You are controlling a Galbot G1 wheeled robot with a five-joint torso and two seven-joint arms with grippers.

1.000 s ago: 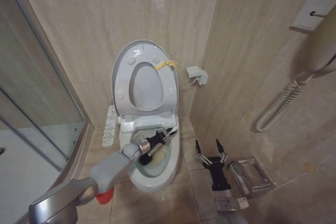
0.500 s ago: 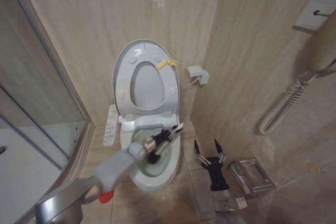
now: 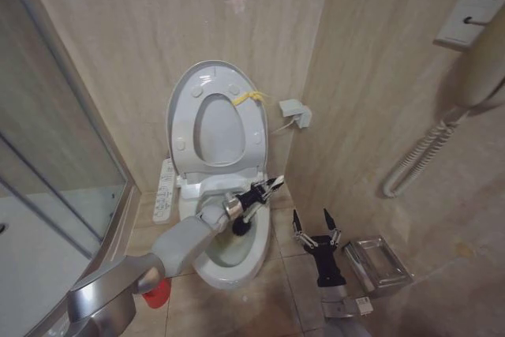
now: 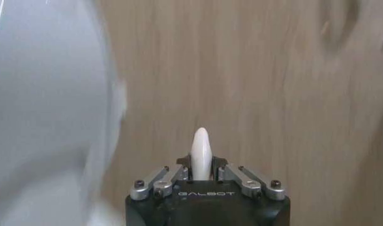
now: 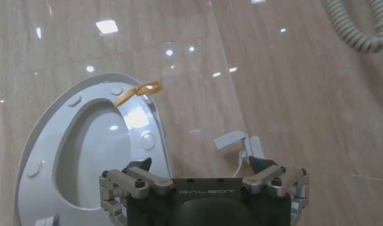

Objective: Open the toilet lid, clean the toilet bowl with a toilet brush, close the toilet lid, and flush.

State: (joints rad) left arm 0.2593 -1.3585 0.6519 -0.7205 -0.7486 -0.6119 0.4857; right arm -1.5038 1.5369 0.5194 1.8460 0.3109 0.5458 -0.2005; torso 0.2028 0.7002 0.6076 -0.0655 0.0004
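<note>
Two grippers in view. Left gripper (image 3: 254, 192) is clenched on the toilet brush (image 3: 249, 205) handle; since half a second ago it has risen slightly, and the dark bristle head still hangs over the toilet bowl (image 3: 213, 270) opening. Toilet lid (image 3: 180, 96) stands raised against the far wall, yellow tag (image 3: 248, 98) at its upper right edge, unchanged. Red holder cup (image 3: 155, 293) sits on the floor left of the bowl. Right gripper (image 3: 315, 231) hovers spread apart, low to the right, unchanged. Beige tiled floor (image 3: 296, 278) and walls (image 3: 142, 21); glass shower screen (image 3: 47, 171) on the left.
</note>
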